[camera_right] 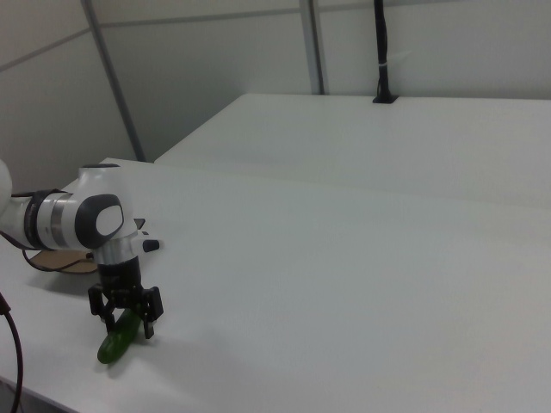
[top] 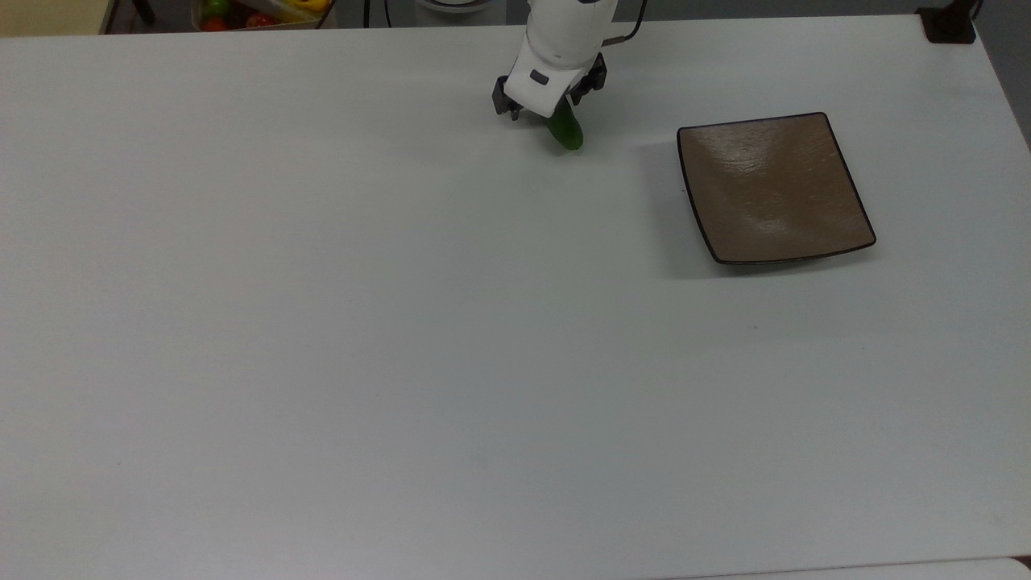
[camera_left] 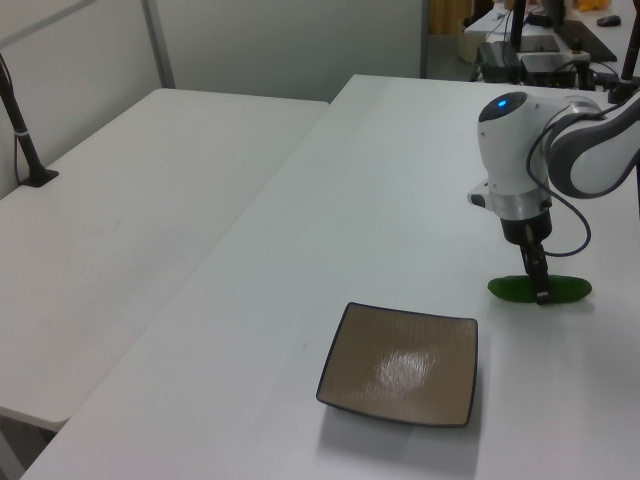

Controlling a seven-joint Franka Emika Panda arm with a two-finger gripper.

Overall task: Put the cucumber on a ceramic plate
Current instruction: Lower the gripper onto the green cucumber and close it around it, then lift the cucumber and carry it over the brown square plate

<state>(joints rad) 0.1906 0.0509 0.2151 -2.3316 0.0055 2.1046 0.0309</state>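
Note:
The dark green cucumber (top: 569, 134) lies on the white table near the top view's far edge, and most of it is hidden under my gripper (top: 551, 105). My gripper is open and lowered over the cucumber's middle, one finger on each side. In the right view the gripper (camera_right: 126, 320) straddles the cucumber (camera_right: 111, 348) with a clear gap at the right-hand finger only. In the left view the gripper (camera_left: 540, 291) reaches down to the cucumber (camera_left: 575, 288). The square brown ceramic plate (top: 773, 189) sits bare on the top view's right, apart from the cucumber, and shows in the left view as the plate (camera_left: 400, 365).
A box of colourful produce (top: 258, 11) stands beyond the table's far edge in the top view. A black stand base (top: 949, 24) occupies the top view's far right corner. A second white table (camera_left: 120, 200) adjoins in the left view.

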